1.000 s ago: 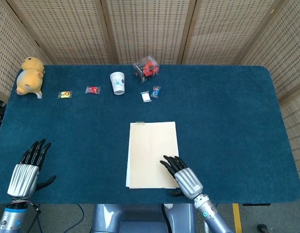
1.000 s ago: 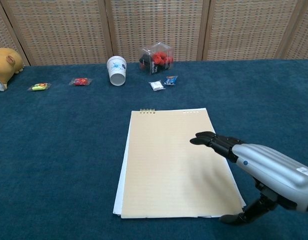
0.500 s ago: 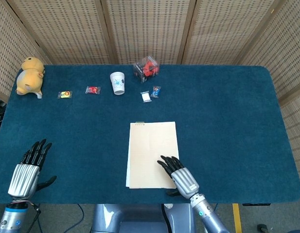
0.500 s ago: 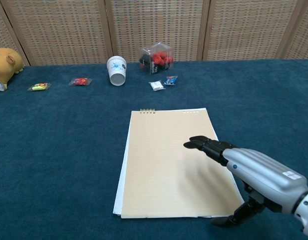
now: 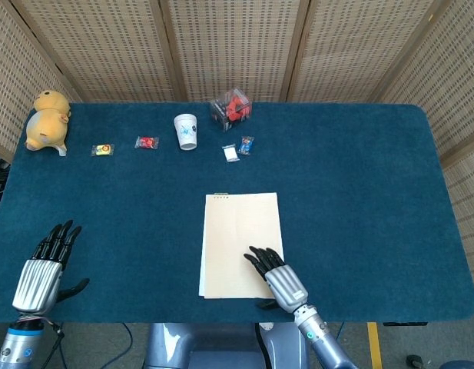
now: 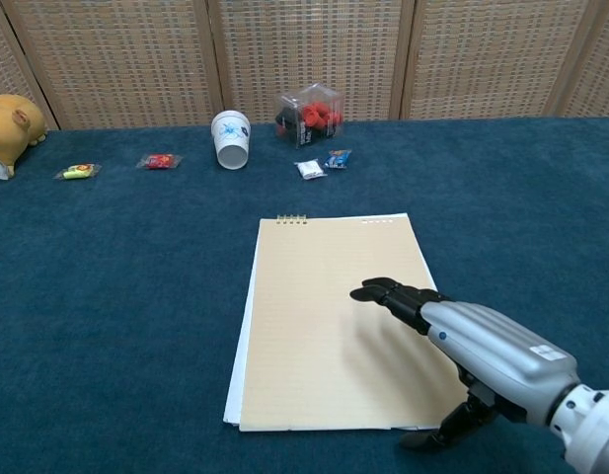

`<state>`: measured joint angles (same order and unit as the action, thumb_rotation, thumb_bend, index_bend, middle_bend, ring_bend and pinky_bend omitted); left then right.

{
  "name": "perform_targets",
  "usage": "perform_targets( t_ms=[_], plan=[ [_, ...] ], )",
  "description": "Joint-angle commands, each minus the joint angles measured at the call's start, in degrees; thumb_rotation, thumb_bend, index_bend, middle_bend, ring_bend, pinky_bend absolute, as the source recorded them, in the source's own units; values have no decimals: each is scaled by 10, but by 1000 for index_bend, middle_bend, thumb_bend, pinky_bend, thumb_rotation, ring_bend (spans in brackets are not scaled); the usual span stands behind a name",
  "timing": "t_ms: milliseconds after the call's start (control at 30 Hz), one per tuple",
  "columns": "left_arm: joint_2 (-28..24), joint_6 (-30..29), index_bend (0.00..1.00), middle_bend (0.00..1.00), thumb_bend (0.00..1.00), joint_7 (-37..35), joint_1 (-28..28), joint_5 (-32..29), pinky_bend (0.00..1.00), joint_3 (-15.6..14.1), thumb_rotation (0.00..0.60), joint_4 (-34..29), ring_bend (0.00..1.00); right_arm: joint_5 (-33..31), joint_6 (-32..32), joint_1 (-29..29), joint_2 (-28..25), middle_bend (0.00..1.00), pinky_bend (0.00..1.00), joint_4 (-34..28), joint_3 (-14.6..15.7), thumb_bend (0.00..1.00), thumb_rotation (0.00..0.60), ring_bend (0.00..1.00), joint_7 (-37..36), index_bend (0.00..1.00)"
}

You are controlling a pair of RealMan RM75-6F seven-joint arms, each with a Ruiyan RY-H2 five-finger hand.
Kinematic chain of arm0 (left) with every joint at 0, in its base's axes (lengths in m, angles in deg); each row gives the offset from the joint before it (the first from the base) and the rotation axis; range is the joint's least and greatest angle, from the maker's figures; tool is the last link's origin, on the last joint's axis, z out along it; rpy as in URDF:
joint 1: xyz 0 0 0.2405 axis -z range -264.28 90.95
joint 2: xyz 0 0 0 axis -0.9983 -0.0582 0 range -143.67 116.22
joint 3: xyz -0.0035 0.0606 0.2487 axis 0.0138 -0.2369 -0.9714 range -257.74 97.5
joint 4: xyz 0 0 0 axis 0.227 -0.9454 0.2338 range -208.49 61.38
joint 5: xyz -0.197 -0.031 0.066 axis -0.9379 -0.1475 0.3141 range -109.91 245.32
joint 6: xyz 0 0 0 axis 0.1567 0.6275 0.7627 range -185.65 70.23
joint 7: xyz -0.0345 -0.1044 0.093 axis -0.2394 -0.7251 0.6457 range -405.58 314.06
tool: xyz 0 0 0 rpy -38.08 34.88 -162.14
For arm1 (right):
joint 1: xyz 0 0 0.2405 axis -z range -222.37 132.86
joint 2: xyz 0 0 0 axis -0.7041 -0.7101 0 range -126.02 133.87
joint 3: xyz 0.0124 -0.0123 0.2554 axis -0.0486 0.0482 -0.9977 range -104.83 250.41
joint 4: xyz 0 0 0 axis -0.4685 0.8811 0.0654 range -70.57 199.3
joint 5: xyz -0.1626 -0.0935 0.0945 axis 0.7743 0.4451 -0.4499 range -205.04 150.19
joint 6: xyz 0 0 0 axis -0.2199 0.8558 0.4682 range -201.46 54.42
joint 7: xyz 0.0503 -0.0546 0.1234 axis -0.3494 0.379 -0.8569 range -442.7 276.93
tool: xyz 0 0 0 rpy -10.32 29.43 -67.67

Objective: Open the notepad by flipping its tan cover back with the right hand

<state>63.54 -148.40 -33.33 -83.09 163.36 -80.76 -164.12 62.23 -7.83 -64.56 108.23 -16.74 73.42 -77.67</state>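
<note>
1. Notepad (image 5: 241, 244) lying flat near the front-centre of the blue table (image 5: 359, 177), binding at the far edge, tan cover (image 6: 334, 316) closed over white pages that show along the left and near edges.
2. Right hand (image 5: 276, 278) over the near right part of the cover, fingers extended and held loosely together, thumb down beyond the near edge; holding nothing. Contact with the cover: cannot tell from either view.
3. Change over the last second: right hand shifted left and toward the near edge, fingertips now further in over the cover. Cover itself unmoved, no edge lifted.
4. Judged meaning: approach phase only; flip not begun. Next move likely calls for catching a free edge of the cover before swinging it back over the binding.
5. Left hand (image 5: 43, 270) well apart at the near left, fingers straight and slightly apart, empty.
</note>
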Motion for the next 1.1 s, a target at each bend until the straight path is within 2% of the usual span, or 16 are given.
perform_targets(
  t_ms=[33, 767, 867, 1100],
  plan=[
    [0, -1, 0, 0, 74, 0, 0, 0, 169, 0, 600, 0, 0, -4, -4, -3, 6, 0, 0, 5, -1, 154, 600, 0, 1, 49],
    [0, 0, 0, 0, 74, -2, -2, -2, 169, -1, 600, 3, 0, -26, -13, -19, 36, 0, 0, 39, -16, 160, 600, 0, 0, 49],
    [-1, -1, 0, 0, 74, -2, -2, -2, 169, -1, 600, 3, 0, -28, -12, -20, 40, 0, 0, 43, -18, 232, 600, 0, -1, 56],
    [0, -2, 0, 0, 74, -2, -2, -1, 169, -1, 600, 4, 0, -11, 15, -21, 54, 0, 0, 65, -23, 500, 600, 0, -14, 90]
  ],
)
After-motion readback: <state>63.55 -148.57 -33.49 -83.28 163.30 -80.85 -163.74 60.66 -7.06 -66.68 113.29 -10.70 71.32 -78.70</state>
